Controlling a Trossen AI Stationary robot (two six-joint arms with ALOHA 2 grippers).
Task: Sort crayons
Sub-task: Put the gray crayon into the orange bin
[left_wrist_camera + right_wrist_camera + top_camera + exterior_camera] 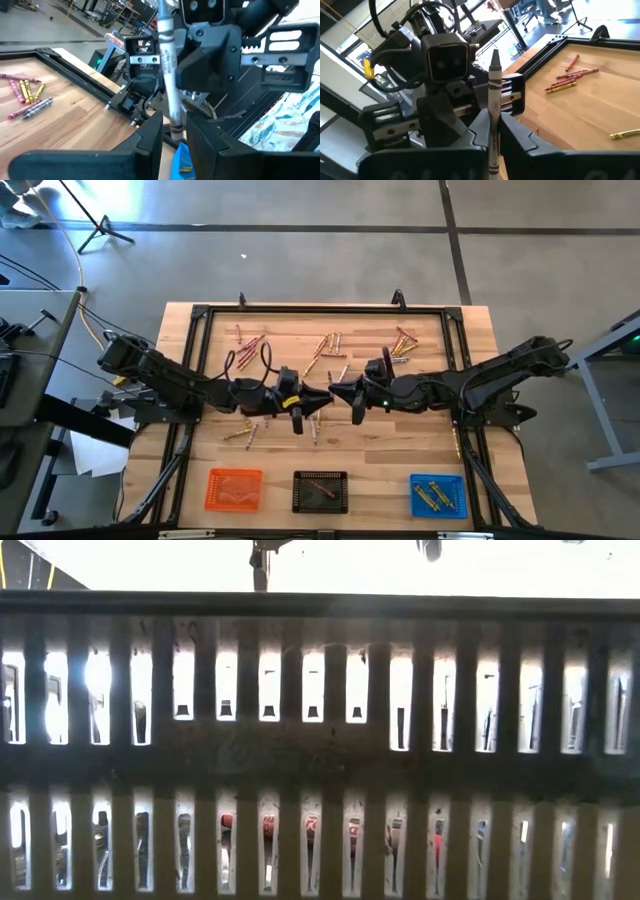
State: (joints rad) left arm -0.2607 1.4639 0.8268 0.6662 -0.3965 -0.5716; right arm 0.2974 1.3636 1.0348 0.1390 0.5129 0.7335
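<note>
Wooden table under both arms, meeting at mid-table. Along the near edge, orange tray, black tray, blue tray. Left gripper clamped on a grey crayon, upright between its fingers. Right gripper pinched tight on another grey crayon, tip up, facing the left one. Loose crayons scattered across the far half of the table; a few more by the left arm.

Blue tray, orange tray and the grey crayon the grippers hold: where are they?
blue tray [458, 483], high view, rim.
orange tray [213, 476], high view, corner.
grey crayon [495, 95], right wrist view, paper wrapper.
</note>
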